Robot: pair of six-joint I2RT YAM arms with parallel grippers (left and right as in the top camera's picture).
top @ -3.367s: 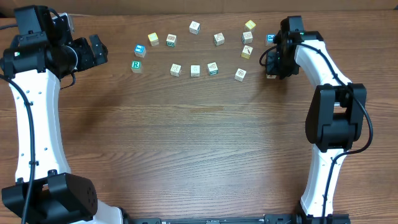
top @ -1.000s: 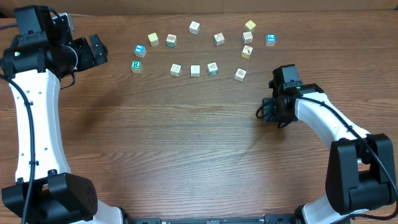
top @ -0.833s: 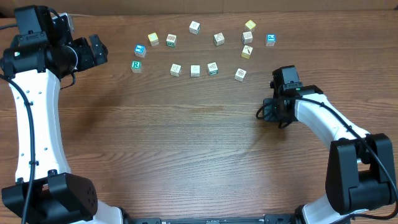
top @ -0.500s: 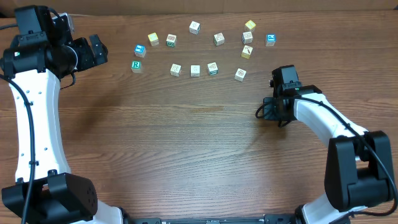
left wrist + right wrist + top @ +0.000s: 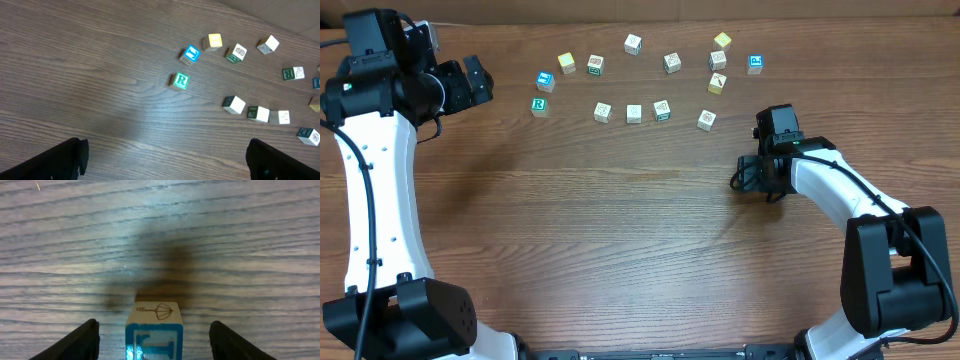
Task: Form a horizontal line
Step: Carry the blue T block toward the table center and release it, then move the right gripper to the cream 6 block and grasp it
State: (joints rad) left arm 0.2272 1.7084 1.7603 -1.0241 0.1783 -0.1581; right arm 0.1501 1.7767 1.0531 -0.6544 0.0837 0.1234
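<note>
Wood-grain table, brown, with soft glare patches. Left gripper sits near the far-left corner, fingers spread wide, nothing between them. Green "R" cube lies just right of it, a blue-faced cube near but apart. Other cubes lie loose along the far edge, no line formed. Right gripper is low toward the right edge, fingers wide. An umbrella-marked blue cube stands between them, just set down.
</note>
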